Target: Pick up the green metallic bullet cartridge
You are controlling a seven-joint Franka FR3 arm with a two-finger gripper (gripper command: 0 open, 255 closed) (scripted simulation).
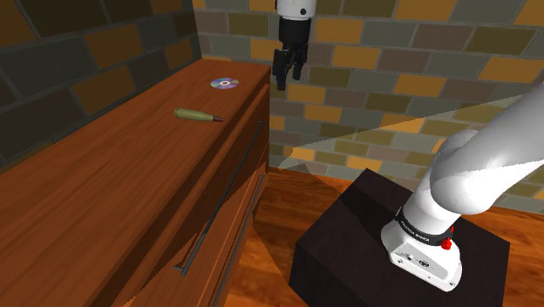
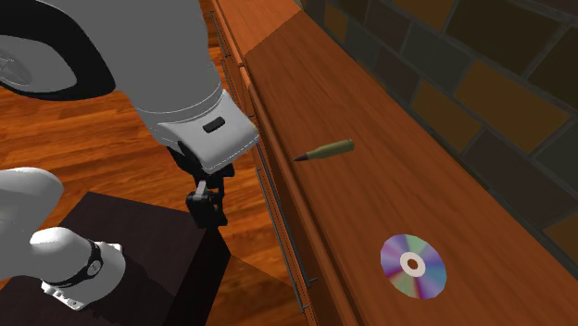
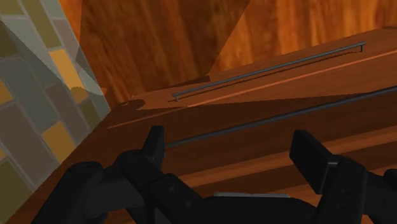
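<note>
My tool point(image 1: 289, 83) hangs spread and empty off the front of the wooden dresser point(image 1: 105, 201), facing its drawer fronts and thin bar handles point(image 3: 270, 70). The cartridge point(image 1: 198, 115) lies flat on the dresser's grained top. It is an olive-green, faintly shiny cylinder. In the shoulder view its long axis runs 9 to 3 o'clock, with the dark tapered tip toward 3. An iridescent disc point(image 1: 225, 84) lies at its 1 o'clock.
</note>
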